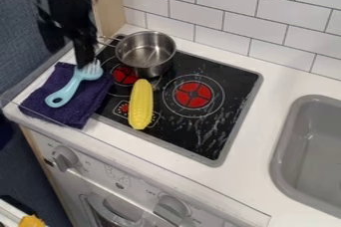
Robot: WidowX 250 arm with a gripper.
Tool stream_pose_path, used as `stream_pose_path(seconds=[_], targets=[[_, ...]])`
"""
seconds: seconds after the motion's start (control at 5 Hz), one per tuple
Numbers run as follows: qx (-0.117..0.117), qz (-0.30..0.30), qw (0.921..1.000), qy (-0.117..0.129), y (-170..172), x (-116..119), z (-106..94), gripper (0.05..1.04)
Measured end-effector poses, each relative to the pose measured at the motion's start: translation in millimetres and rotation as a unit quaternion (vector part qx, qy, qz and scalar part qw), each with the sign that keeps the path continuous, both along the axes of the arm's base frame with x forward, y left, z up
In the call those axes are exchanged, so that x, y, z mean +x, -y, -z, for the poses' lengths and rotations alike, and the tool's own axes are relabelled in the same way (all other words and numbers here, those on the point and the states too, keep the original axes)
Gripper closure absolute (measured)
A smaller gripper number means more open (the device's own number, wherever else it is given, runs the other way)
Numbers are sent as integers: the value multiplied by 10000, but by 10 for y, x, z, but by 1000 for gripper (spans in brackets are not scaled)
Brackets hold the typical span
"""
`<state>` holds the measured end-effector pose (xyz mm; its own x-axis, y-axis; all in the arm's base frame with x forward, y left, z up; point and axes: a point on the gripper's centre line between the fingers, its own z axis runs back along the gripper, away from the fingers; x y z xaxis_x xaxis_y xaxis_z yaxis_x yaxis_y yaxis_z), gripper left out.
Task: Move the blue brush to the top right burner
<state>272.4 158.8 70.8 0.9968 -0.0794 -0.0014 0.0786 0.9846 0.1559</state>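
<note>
The blue brush (67, 90) lies aslant on the folded purple cloth (94, 98), left of the cooktop (210, 141). The cloth serves as its bed; the handle slopes toward the counter's front, leaving the head accessible to the gripper (85, 65) from above.

The gripper hangs nearly vertical over the bristle end, a position consistent with a grasp at the head. The metal pot (148, 63) stands upright on the rear left of the cooktop, its handle (110, 38) directed toward the arm side. The yellow corn (140, 104) lies lengthwise, front to back, between the pot and the front edge. The right-hand burner (192, 95) is the probable destination; a lift above pot and corn is advisable before crossing.

Relative to the jaws, the brush head is directly below or between them — contact cannot be confirmed. Jaw state is likewise indeterminate: apart, together or clamped on the brush. The handle extends forward and left in view — away from the jaws.
</note>
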Motion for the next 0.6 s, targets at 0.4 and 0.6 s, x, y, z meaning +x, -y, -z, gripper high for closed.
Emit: stream_pose_path(seconds=[0.4, 0.6], targets=[[-117, -432, 9988, -211, -80, 189, 393, 82], [-95, -419, 9989, -171, -61, 240, 387, 82]])
